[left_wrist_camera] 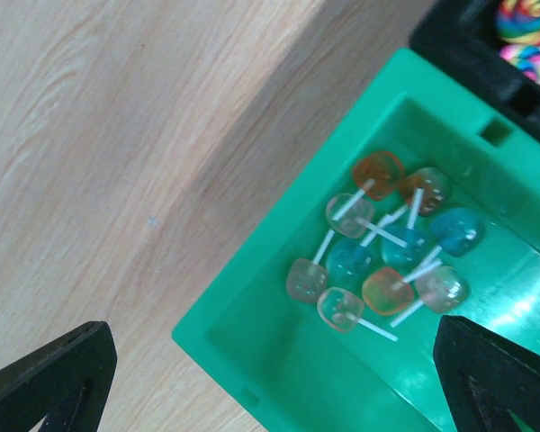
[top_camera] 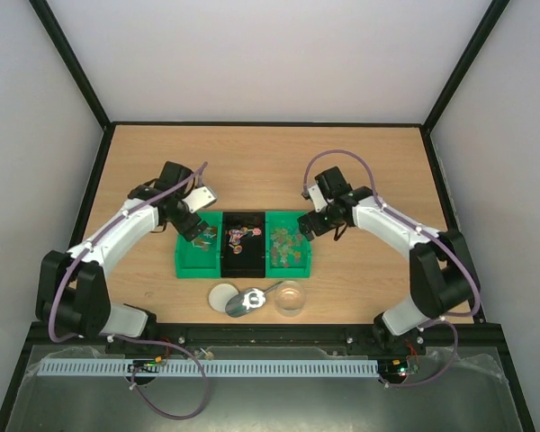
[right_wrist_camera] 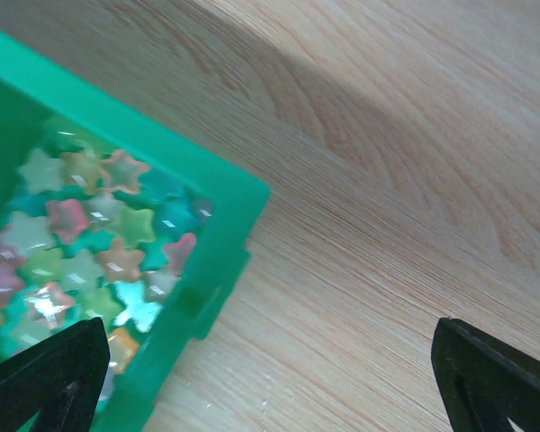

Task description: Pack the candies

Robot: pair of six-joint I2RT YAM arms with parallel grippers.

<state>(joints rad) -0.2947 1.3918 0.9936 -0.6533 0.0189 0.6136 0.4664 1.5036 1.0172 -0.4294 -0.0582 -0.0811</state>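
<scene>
Hovering with both pincers spread wide and empty: the left gripper (top_camera: 200,237) hangs over the left green bin (left_wrist_camera: 252,360) of lollipops (left_wrist_camera: 387,243), the right gripper (top_camera: 313,225) over the outer corner of the right green bin (right_wrist_camera: 144,126), where the candies (right_wrist_camera: 90,243) lie loose as little stars. The metal scoop (top_camera: 245,303) and clear jar (top_camera: 290,297) sit just in front, untouched, so I reckon grabbing the joined bins comes first, hence open jaws

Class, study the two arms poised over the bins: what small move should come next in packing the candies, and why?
Probably move the right pincer to the right green bin's rim: it is open and empty, the star candies lie loose in the right green bin, and the scoop lies unheld beside the clear jar.
</scene>
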